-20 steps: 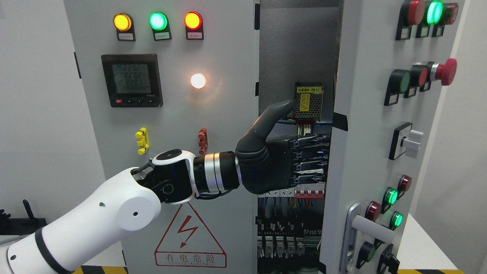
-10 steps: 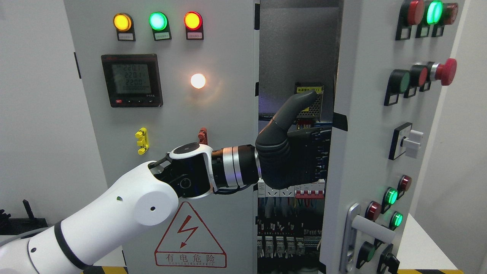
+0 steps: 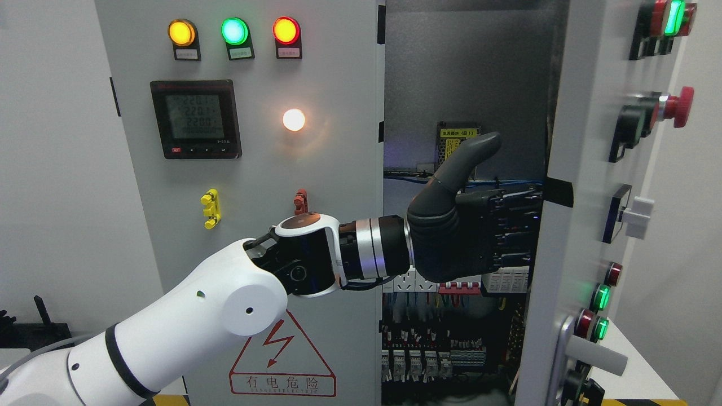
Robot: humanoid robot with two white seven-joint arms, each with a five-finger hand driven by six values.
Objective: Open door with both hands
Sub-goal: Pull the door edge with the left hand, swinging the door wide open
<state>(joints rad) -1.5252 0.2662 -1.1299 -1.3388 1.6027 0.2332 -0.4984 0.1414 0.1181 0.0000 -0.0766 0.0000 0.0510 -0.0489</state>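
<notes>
Right door [image 3: 586, 169] well ajar, cabinet wiring [image 3: 445, 332] exposed. Left robot hand [image 3: 479, 237] flat vs door's inner edge, fingers extended, gripping nothing. You've more swing left; right hand unseen.

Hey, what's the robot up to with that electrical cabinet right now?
The robot's left hand is reaching across into the gap of the grey cabinet, with its fingers against the inner edge of the right door, thumb up. That door stands partly open, showing wiring and breakers inside. The left door is shut. The right hand is not in view.
</notes>
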